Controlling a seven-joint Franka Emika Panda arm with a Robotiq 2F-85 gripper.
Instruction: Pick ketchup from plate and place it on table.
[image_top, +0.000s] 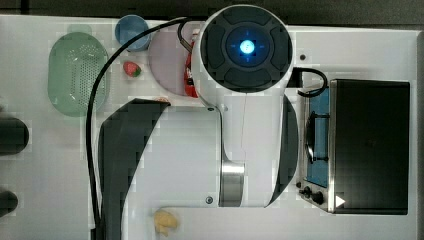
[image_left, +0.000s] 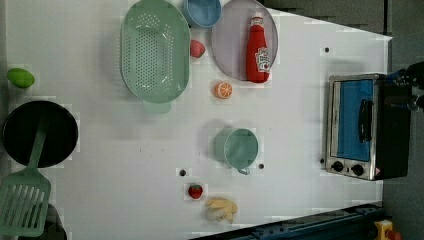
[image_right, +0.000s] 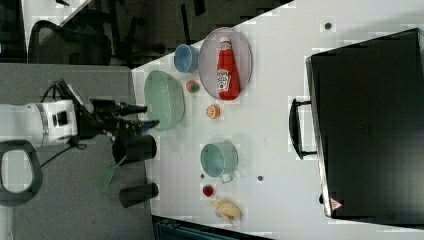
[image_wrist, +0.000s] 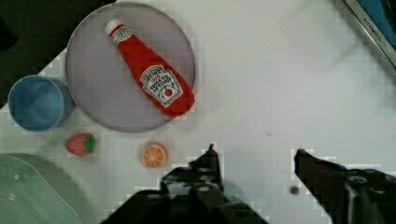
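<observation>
Black fingers (image_wrist: 254, 156) stand apart above bare white worktop (image_wrist: 280, 84), clear of everything. Ketchup (image_wrist: 150, 70) lies flat on the plate (image_wrist: 93, 88), its base reaching the rim nearest the orange slice (image_wrist: 154, 155), cap toward the worktop's far edge. A blue cup (image_wrist: 37, 102) touches the plate's side; a strawberry (image_wrist: 81, 144) sits near. Open worktop stretches between plate and toaster oven (image_left: 357, 125).

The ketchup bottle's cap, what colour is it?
White, on the red ketchup bottle lying on the plate; clearest in the wrist view.
</observation>
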